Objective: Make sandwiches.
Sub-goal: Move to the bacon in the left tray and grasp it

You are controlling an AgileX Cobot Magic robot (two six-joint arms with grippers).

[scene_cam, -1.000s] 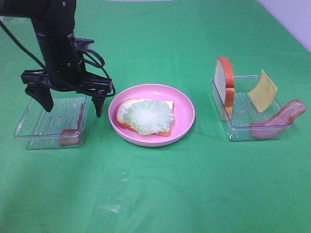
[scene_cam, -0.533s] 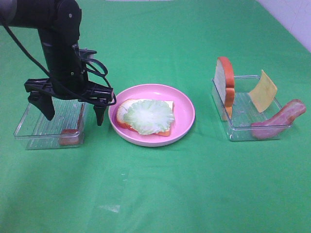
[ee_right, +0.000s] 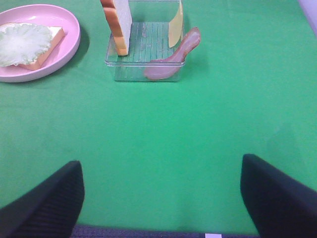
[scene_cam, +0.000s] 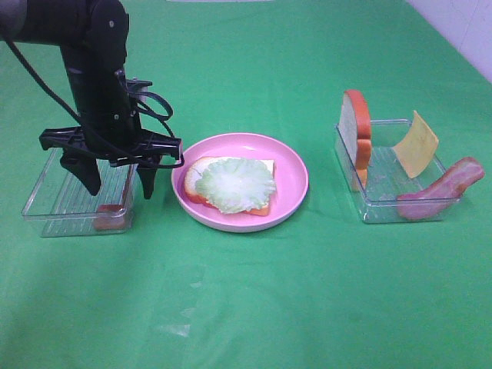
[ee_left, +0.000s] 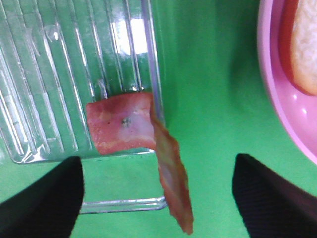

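Directly below the left gripper (scene_cam: 120,190), between its parted, empty jaws, a bacon strip (ee_left: 124,124) hangs over the wall of the clear tray (ee_left: 151,59). Beside it, bread (scene_cam: 194,186) and lettuce (scene_cam: 234,184) lie on the pink plate (scene_cam: 290,165); bacon, cheese (scene_cam: 417,144) and top slice (scene_cam: 355,127) seemingly remain.

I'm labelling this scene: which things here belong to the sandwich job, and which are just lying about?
Job: plated bread slice, lettuce leaf, upright bread slice, cheese square, left bacon strip, right bacon strip.
Lying about: pink plate, left clear tray, right clear tray.
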